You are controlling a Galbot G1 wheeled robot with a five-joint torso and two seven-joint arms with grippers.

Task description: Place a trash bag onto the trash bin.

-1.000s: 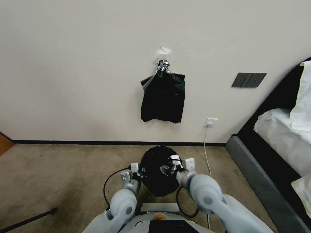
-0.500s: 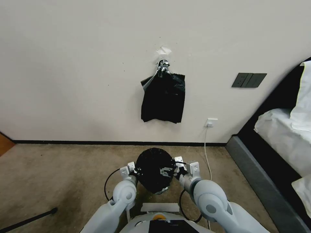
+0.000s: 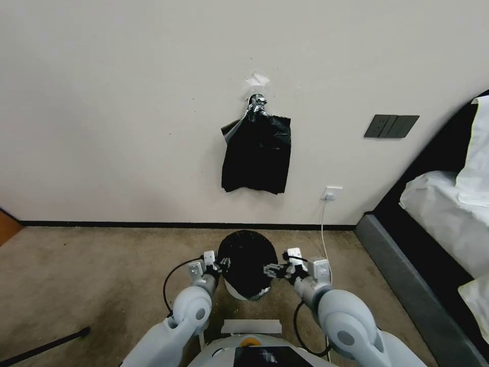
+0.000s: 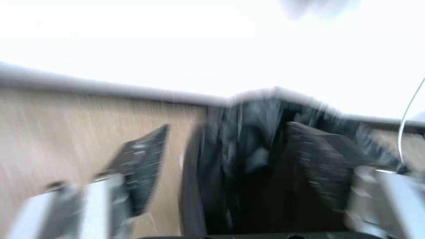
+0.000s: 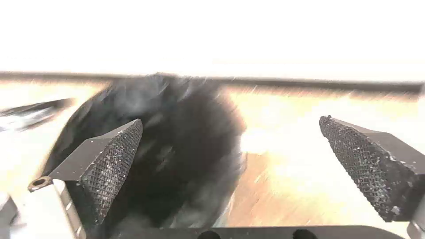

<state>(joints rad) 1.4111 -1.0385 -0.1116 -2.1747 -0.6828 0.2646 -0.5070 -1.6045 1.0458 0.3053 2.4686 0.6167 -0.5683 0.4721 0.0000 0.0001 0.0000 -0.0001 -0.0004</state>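
Head view: the trash bag [image 3: 247,260] lines and covers the trash bin [image 3: 235,291] on the carpet [image 3: 102,265]; the left gripper [image 3: 220,265] and right gripper [image 3: 271,270] flank it.

Left wrist view: its fingers [image 4: 141,162] spread, one inside the bag's mouth.

Right wrist view: fingers [image 5: 111,156] released, wide apart beside the bag.

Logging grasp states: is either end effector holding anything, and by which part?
Nothing is held: left end effector and right end effector are both open at the trash bag.

Tan carpet floor [image 3: 102,265], trash bin [image 3: 235,291] standing on it near the wall, white cable [image 3: 170,288] lying beside it
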